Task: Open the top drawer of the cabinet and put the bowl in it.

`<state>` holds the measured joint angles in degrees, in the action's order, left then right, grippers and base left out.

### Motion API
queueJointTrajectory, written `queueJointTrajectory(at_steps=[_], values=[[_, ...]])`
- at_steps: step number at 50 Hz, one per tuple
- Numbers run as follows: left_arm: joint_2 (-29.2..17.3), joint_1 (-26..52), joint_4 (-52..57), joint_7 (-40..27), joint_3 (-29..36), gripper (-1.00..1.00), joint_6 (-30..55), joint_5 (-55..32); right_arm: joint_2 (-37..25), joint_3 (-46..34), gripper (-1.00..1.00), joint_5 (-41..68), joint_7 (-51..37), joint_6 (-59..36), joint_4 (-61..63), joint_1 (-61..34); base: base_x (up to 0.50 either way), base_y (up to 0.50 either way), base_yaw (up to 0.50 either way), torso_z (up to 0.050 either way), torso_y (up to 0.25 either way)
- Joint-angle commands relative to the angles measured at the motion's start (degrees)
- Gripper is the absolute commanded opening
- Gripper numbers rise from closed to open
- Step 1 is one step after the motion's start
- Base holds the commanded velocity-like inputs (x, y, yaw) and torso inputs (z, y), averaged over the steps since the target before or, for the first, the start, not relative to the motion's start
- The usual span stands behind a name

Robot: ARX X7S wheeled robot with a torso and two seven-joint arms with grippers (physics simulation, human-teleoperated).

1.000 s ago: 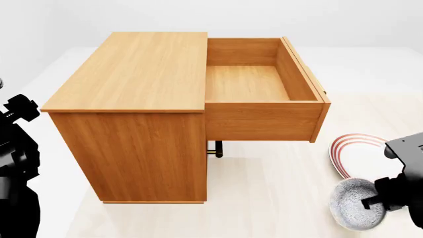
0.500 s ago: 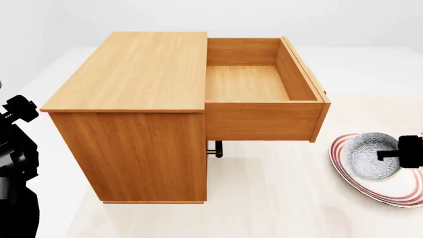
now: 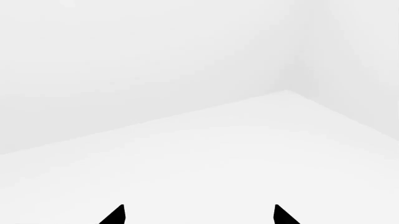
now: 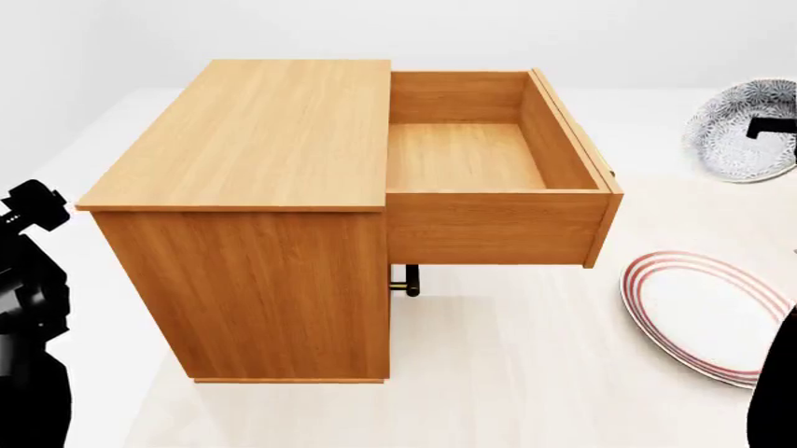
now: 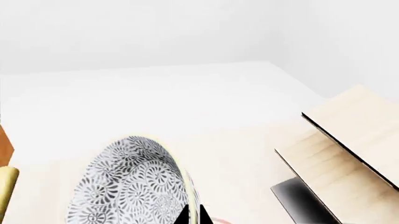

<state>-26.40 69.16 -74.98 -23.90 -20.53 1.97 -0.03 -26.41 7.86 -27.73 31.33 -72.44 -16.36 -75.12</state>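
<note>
The bowl [image 4: 744, 131] is held by its rim in the right gripper [image 4: 772, 129], raised beside the drawer [image 4: 480, 157], which stands pulled out and bare inside. The left gripper [image 3: 198, 215] is spread wide, holding nothing.

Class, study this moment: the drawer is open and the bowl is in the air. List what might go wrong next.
1. The right gripper pinches only the bowl rim; the tilted bowl may slip.
2. The bowl hangs beyond the top drawer front panel; swinging in low could hit that panel.
3. A drop could land it on the red-ringed plate.
</note>
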Motion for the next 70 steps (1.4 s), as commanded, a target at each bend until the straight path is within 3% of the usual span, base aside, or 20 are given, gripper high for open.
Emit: queueJointTrajectory(at_steps=[1,23,44,70], values=[[-0.2,0.1,0.0,0.1,-0.1,1.0,0.1,0.0,4.0,-0.3,-1.0,-0.8,-6.3,3.0,-2.7,-10.4,0.0,0.0,0.0,0.0,0.0],[-0.1,-0.2,0.0,0.2,-0.1,1.0,0.1,0.0,12.3,-4.2,-1.0,0.6,-9.4,6.9,-6.8,-19.4,0.0,0.0,0.0,0.0,0.0],[-0.1,-0.4,0.0,0.2,-0.1,1.0,0.2,0.0,20.2,-10.4,-1.0,3.4,-6.0,7.8,-7.9,-15.5,0.0,0.0,0.0,0.0,0.0],[0.0,-0.5,0.0,0.1,0.0,1.0,0.1,0.0,22.8,-19.8,-1.0,4.3,0.5,-0.3,-4.7,-10.8,0.0,0.0,0.0,0.001,0.0]])
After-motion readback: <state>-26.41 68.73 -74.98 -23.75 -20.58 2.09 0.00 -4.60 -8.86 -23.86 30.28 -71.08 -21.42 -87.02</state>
